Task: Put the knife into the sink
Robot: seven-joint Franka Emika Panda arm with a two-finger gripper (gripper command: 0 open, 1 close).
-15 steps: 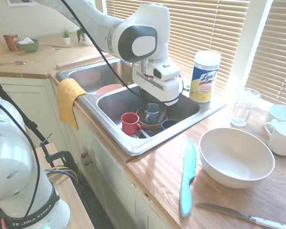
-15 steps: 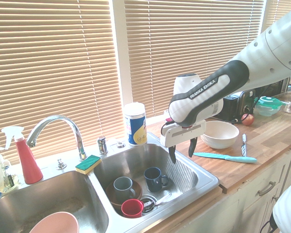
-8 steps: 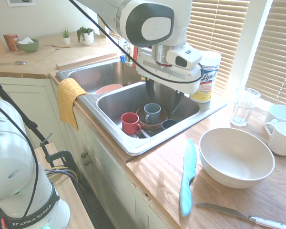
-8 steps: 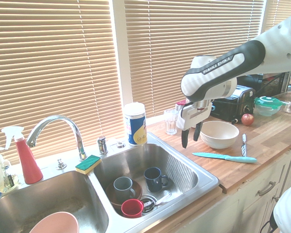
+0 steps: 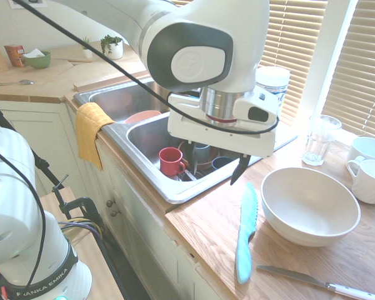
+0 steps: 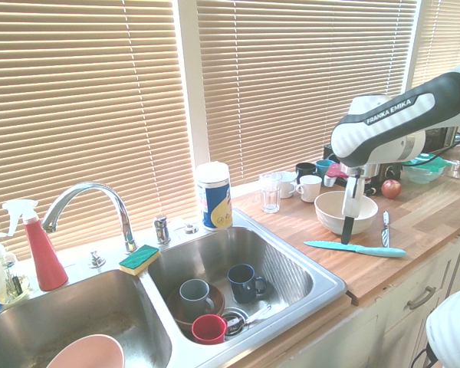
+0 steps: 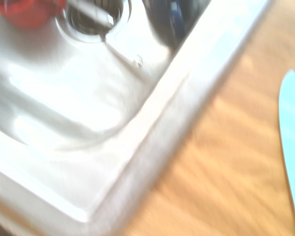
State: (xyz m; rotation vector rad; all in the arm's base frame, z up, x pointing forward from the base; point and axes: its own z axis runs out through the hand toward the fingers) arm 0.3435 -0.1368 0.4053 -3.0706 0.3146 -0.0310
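The light-teal knife lies flat on the wooden counter between the sink and the cream bowl; it also shows in the second exterior view and as a teal sliver in the blurred wrist view. The steel double-basin sink holds mugs in its near basin. My gripper hangs over the counter beside the sink's corner, high above the level of the knife. It is open and holds nothing. One dark finger shows clearly; the hand partly hides the other.
A cream bowl sits beside the knife, and a silver table knife lies near the counter's front edge. A glass, white cups and a wipes canister stand behind. A red mug sits in the basin.
The arm has swung out from above the sink basin, across the rim, to above the counter by the teal knife. The knife has not moved.
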